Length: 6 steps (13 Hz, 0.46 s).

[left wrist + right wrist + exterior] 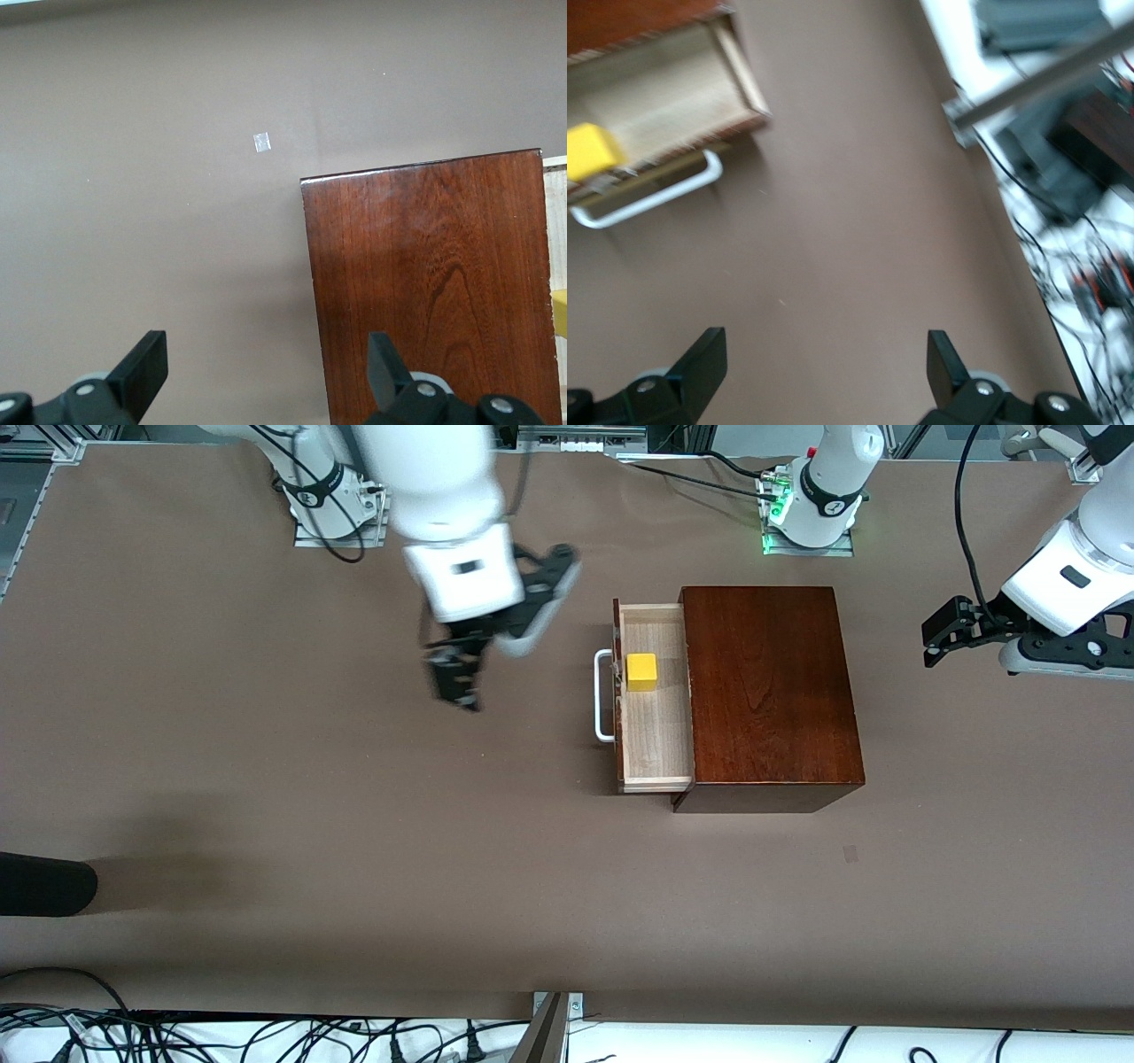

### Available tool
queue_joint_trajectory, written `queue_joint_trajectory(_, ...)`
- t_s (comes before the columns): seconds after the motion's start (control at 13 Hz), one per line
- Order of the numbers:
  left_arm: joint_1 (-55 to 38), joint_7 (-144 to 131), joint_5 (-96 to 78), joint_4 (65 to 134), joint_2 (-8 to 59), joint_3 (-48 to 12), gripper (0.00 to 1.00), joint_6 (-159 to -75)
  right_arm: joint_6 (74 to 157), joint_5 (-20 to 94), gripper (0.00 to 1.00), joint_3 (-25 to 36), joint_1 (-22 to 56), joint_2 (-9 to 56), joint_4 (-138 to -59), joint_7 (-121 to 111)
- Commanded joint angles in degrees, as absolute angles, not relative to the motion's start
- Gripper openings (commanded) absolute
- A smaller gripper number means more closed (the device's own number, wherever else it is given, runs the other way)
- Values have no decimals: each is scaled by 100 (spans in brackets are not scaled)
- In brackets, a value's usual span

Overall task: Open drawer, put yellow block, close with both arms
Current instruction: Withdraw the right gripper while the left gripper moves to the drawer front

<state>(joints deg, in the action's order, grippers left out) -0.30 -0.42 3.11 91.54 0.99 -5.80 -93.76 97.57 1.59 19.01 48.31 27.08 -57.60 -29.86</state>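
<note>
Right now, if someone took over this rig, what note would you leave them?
Right hand: open, empty, over bare table beside the drawer's handle, toward the right arm's end.
Left hand: open, empty, hanging off the box's closed end, toward the left arm's end.
Drawer: pulled open.
Yellow block: lying in the drawer tray, near its front.
Done: drawer opened, block placed inside.
Left: push the drawer shut with both arms.
</note>
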Motion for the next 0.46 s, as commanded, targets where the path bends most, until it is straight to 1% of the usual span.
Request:
queue_joint_trajectory(0.0,-26,53,167,8895,229,-571,100,-9220,9764,613,100,2171,4685,2059,-6588,-2953)
queue_joint_trajectory(0.23,-53,44,167,8895,229,-580,100,-9220,9774,642,100,2136,4194,1268,-7520,-2901)
queue_joint_trajectory(0.31,-79,35,167,8886,229,-684,100,-9211,9782,642,100,2127,4001,1013,-7811,-2900)
queue_joint_trajectory(0.38,-79,44,167,8886,220,-816,100,-9133,9765,642,100,1970,3642,776,-8057,-2900)
